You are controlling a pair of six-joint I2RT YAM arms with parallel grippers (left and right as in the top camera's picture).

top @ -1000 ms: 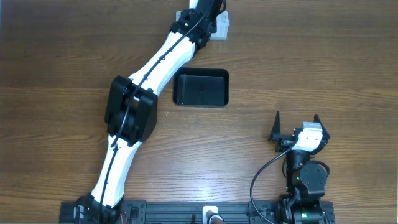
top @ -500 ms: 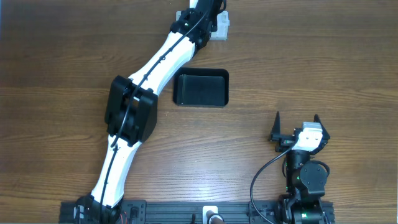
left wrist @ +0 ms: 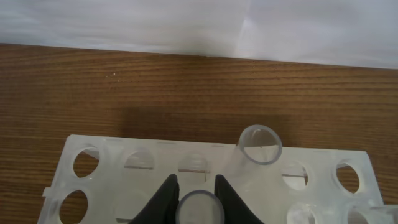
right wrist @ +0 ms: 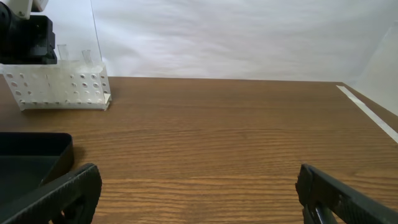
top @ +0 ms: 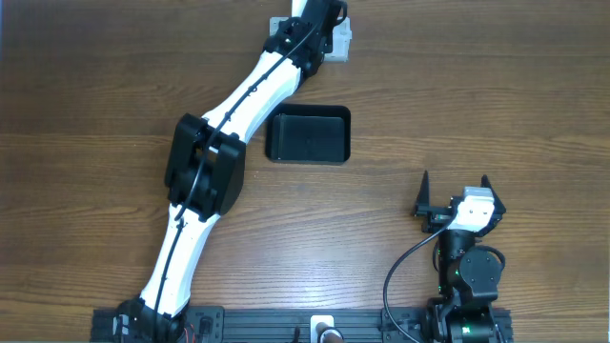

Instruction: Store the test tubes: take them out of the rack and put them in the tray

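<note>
- Top view: L arm (top: 250, 90) runs from the bottom-left base up to the far table edge; its wrist sits over the rack (top: 340, 40) and covers most of it.
- Top view: black tray (top: 308, 135) lies on the wood table (top: 496, 86), near the rack on the side toward the bases, not touching it.
- Top view: R gripper (top: 456, 181) is at lower right, close to its own base and well apart from tray and rack. Fingers spread wide, nothing held.
- L wrist view: shows what the top view hides. L gripper (left wrist: 195, 183) is down at the rack's near row, fingers drawn in close against both sides of a clear test tube (left wrist: 199, 210), pinching its rim. Can't tell how deep that tube sits in its hole.
- L wrist view: second tube (left wrist: 258, 146) stands in the next row back, just beside the gripped one, leaning slightly. Several other rack holes are open. A white backdrop (left wrist: 124, 25) stands beyond the table edge.
- R wrist view: side-on look not given elsewhere. The rack is on the far table with two tube tops above it, and the L arm's dark end is over one end of the rack.
- R wrist view: a tray corner shows close by. R gripper's own fingers are far apart, with bare wood between them.
</note>
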